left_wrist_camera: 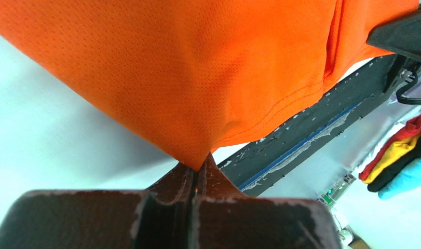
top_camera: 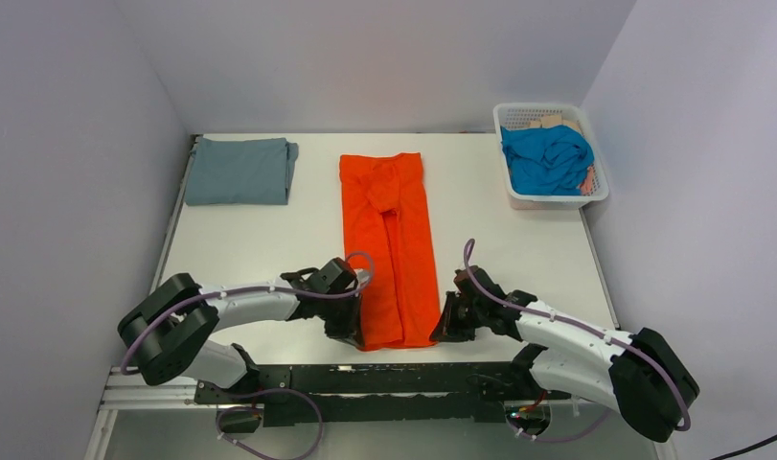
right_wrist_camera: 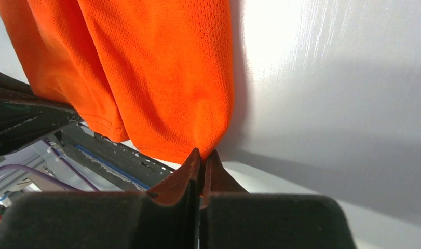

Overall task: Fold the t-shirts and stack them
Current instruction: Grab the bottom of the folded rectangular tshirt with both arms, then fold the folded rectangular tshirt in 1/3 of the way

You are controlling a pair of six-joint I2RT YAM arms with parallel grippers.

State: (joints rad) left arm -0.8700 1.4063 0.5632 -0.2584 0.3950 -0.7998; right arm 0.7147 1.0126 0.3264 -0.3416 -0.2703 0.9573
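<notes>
So the orange shirt (top_camera: pixel 389 244) is lying down the middle of the table (top_camera: pixel 518 259), folded lengthwise into a long narrow strip. The collar end points away from me and the hem is right at the near edge, by the arm bases. I've got both near corners pinched. The left gripper (top_camera: pixel 356 334) is clamped on the hem's left corner, and in its wrist cam the two fingers are pressed flat together with a little peak of orange mesh caught between the tips. The right gripper (top_camera: pixel 441 331) is doing the same on the right corner, jaws squeezed tight with the fabric edge trapped in them. In both wrist views the cloth next to each pinch looks pulled up off the surface a bit, with a shadow under it, while the rest of the strip lies flat. The sleeves look tucked in toward the middle near the far end, a bit bunched. The grey-blue shirt (top_camera: pixel 240 171) sits folded into a neat rectangle at the far left corner, well apart from the orange one. The turquoise shirt (top_camera: pixel 547 158) is crumpled inside the white basket (top_camera: pixel 600 195) over at the far right corner.
</notes>
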